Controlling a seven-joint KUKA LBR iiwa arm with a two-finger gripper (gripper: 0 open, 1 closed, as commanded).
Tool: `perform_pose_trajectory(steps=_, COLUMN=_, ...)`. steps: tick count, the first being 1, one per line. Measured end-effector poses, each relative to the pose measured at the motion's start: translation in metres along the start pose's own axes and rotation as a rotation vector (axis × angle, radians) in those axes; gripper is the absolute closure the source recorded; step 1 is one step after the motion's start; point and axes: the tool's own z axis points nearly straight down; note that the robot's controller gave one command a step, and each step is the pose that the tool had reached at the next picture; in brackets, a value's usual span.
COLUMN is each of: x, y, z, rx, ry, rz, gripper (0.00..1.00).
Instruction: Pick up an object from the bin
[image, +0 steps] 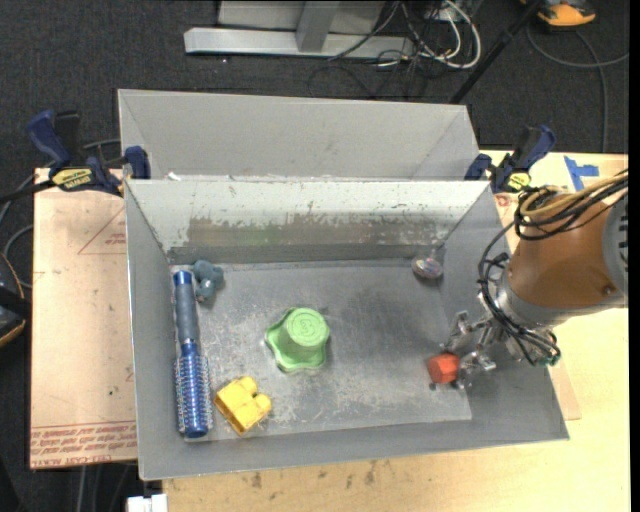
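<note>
The hand (465, 355) sits low near the right front corner of the bin (300, 215). A small red block (441, 369) lies on the bin floor just to its left. Whether the hand is spread or pinching cannot be told.

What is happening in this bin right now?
A robot arm reaches into the grey metal bin from the right. Its gripper is down beside a small red block near the right wall; whether it grips it is unclear. A green cup, yellow block and blue brush lie further left.
</note>
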Motion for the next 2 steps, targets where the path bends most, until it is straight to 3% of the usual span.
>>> perform_pose_trajectory(steps=1, x=-0.0026, y=-0.0002, z=-0.0558, rx=0.0, ry=-0.003, rz=0.0, gripper=1.0)
perform_pose_trajectory(steps=2, x=-0.0034, y=0.0, z=-0.057, rx=-0.003, ry=0.002, rz=0.001, gripper=1.0)
